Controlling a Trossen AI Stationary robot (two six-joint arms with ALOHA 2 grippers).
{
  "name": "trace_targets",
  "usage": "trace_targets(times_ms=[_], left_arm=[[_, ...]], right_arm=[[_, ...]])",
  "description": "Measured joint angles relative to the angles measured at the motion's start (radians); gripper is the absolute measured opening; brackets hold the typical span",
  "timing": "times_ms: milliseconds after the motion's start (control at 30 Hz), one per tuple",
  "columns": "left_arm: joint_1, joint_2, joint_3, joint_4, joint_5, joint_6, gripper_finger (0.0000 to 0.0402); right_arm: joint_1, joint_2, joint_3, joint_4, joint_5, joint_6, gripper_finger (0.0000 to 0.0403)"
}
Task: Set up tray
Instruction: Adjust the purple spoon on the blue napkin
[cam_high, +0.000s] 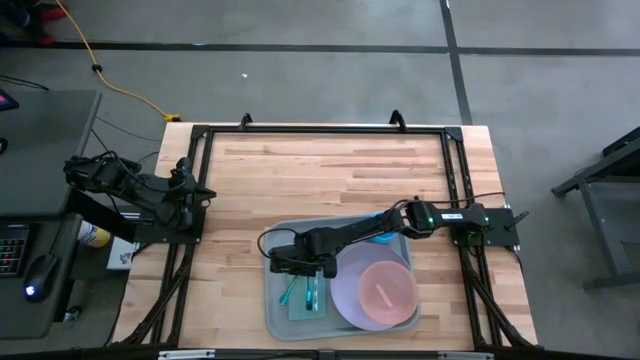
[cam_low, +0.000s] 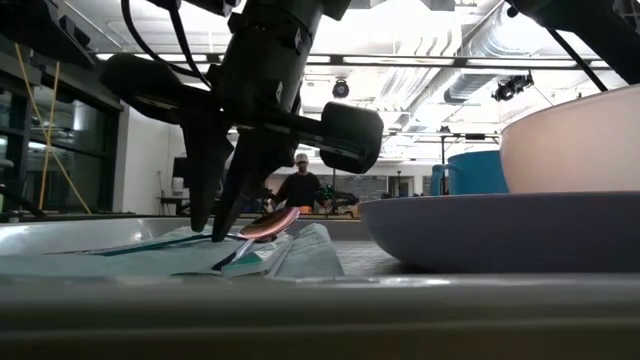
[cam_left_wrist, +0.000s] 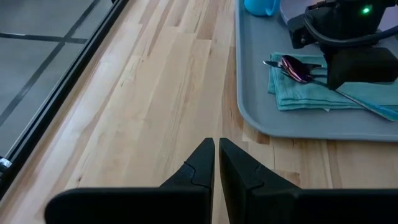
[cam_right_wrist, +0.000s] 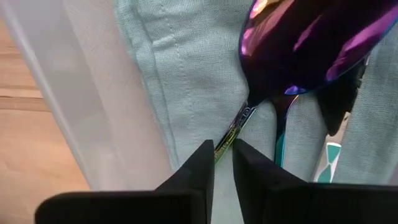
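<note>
Near the surface's (cam_high: 330, 170) front edge lay the tray (cam_high: 278, 322). Over its napkin (cam_left_wrist: 298, 93), the right gripper (cam_right_wrist: 224, 152) pinched a spoon's (cam_right_wrist: 298, 50) handle; the left gripper (cam_left_wrist: 216, 155) waited slightly open, far left.

The right claw (cam_right_wrist: 223, 155) stands nearly shut over a pale green napkin (cam_right_wrist: 186, 81) — fingers just apart. An iridescent purple spoon (cam_right_wrist: 298, 43) lies at 1 o'clock, its handle reaching the fingertips. Tray (cam_right_wrist: 68, 93) rim and bench (cam_right_wrist: 25, 143) lie at 9 o'clock.

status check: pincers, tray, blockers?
Right pincer low over teal cloth napkin, iridescent metal spoon there. Left pincer slightly open, parked. Grey-green plastic tray unobstructed.
</note>
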Motion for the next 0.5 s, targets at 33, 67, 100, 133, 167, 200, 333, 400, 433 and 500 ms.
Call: trace_targets(times_ms=[33,67,100,133,167,200,333,400,433,500], left_arm=[[0.0,0.0,0.0,0.0,0.0,0.003,0.0056],[0.0,0.0,0.0,0.0,0.0,0.01,0.0056],[0.0,0.0,0.0,0.0,0.0,0.017,0.0056],[0.0,0.0,0.0,0.0,0.0,0.02,0.0056],[0.0,0.0,0.0,0.0,0.0,0.021,0.0056],[0.0,0.0,0.0,0.0,0.0,0.021,0.0056],[0.0,0.0,0.0,0.0,0.0,0.022,0.0056],[0.0,0.0,0.0,0.0,0.0,0.022,0.0056],[0.0,0.0,0.0,0.0,0.0,0.022,0.0056],[0.0,0.0,0.0,0.0,0.001,0.022,0.0056]], right_arm=[[0.0,0.0,0.0,0.0,0.0,0.0,0.0037],[-0.001,0.002,0.0,0.001,0.0,0.001,0.0039],[-0.001,0.004,0.0,0.003,-0.001,0.002,0.0042],[-0.002,0.006,0.0,0.005,-0.006,0.003,0.0045],[-0.002,0.008,0.0,0.008,-0.008,0.003,0.0049],[-0.003,0.014,0.0,0.016,-0.009,0.005,0.0053],[-0.008,0.021,0.0,0.033,-0.022,0.011,0.0064],[-0.009,0.025,0.001,0.038,-0.029,0.011,0.0064],[-0.01,0.025,0.001,0.04,-0.032,0.011,0.0063],[-0.009,0.025,0.001,0.039,-0.032,0.012,0.0057]])
